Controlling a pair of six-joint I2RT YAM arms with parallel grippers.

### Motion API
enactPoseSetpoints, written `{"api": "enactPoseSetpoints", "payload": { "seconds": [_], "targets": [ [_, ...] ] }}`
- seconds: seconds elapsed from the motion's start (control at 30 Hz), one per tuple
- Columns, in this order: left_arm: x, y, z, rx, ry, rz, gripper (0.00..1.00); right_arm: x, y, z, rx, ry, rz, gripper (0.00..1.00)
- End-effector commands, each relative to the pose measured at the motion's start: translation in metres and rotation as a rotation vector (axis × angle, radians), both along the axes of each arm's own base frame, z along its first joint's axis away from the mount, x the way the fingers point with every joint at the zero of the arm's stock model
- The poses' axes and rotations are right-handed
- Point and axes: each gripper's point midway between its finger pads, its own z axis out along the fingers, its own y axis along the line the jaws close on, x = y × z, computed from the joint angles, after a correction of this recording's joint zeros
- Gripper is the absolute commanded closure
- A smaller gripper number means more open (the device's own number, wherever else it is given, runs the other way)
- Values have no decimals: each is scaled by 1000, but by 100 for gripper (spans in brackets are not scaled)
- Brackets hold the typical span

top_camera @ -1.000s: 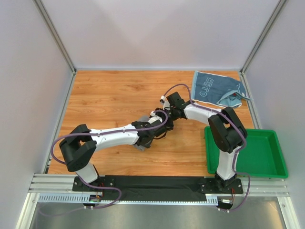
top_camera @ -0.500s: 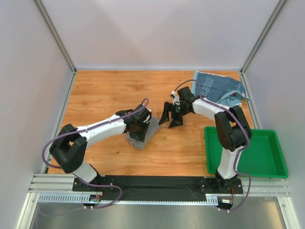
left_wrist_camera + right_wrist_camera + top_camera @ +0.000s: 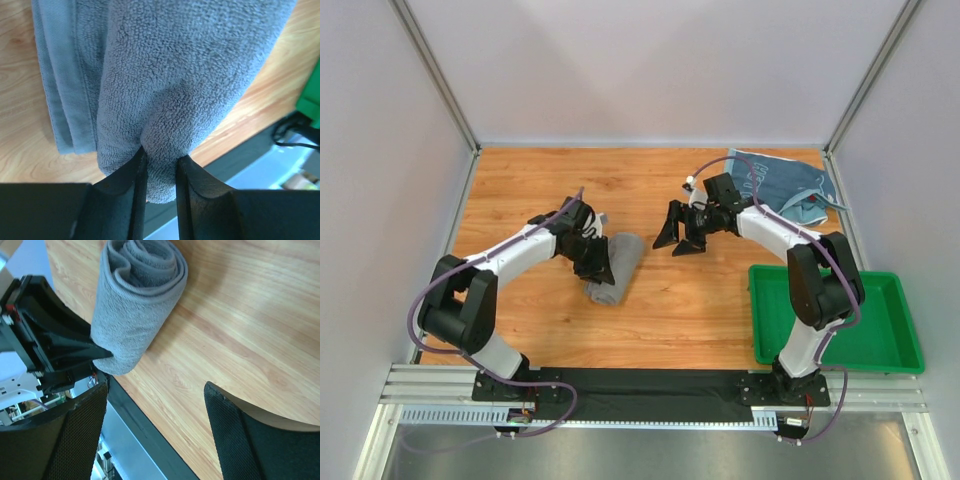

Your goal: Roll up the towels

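The grey towel [image 3: 619,267] is lying rolled up on the table [image 3: 535,190], left of the middle, with its length running slantwise from the near left to the far right. The left gripper [image 3: 599,262] is reaching in from the left side and pinching it. In the left wrist view the two fingers [image 3: 131,186] are standing narrow, with a fold of the grey towel [image 3: 175,75] squeezed between them, and the cloth is bulging out just above the tips. From the right wrist view the roll [image 3: 137,305] is showing its spiral end. The left gripper [image 3: 62,360] is gripping it near the other end.

The right gripper [image 3: 677,236] is hanging over the middle of the table, well apart from the roll and pointing towards it. Its jaws are standing wide with nothing between them. In its own view, bare wood is showing between the two fingers [image 3: 75,440].

The blue towel [image 3: 778,185] is lying flat in the far right corner, its white lettering facing up, with the right arm crossing over its near edge. The tray [image 3: 840,335] is sitting at the near right, beside the base of the right arm.
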Motion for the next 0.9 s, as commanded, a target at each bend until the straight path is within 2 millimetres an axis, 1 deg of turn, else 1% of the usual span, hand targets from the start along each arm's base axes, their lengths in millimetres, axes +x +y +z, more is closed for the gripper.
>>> {"api": "enactPoseSetpoints", "payload": {
  "seconds": [0.0,0.13,0.2,0.27,0.37,0.4,0.43,0.5,0.53,0.6,0.67,0.7,0.73,0.77,0.83,0.87],
  "targets": [
    [-4,0,-8,-125,103,28,69,-8,17,9,66,-26,54,20],
    [3,7,-17,-173,164,93,69,-10,31,9,83,-38,85,20],
    [7,16,-23,-173,204,151,69,-8,41,9,101,-54,98,19],
    [12,24,-26,-187,219,191,70,-5,47,8,115,-60,96,19],
    [17,34,-30,-183,248,226,69,-1,59,3,142,-64,90,17],
    [20,36,-29,-181,245,231,69,-2,66,-3,147,-64,97,17],
    [20,41,-32,-173,262,242,69,0,69,-6,144,-68,95,17],
    [22,44,-33,-180,273,252,69,0,79,-11,140,-79,101,17],
    [23,46,-34,-182,279,262,69,4,81,-20,127,-68,83,17],
    [23,47,-36,-180,290,267,69,8,89,-23,140,-80,79,16],
    [23,51,-38,-170,297,273,69,7,92,-35,129,-45,61,16],
    [22,52,-40,-169,303,278,69,10,100,-34,150,-73,66,16],
    [22,54,-42,-166,313,287,69,10,103,-35,154,-70,64,16],
    [22,55,-44,-165,318,292,69,10,106,-42,150,-61,62,15],
    [22,57,-47,-166,332,302,69,8,115,-44,155,-67,70,13],
    [22,58,-48,-166,336,305,69,8,118,-48,151,-62,68,12]
  ]
}}
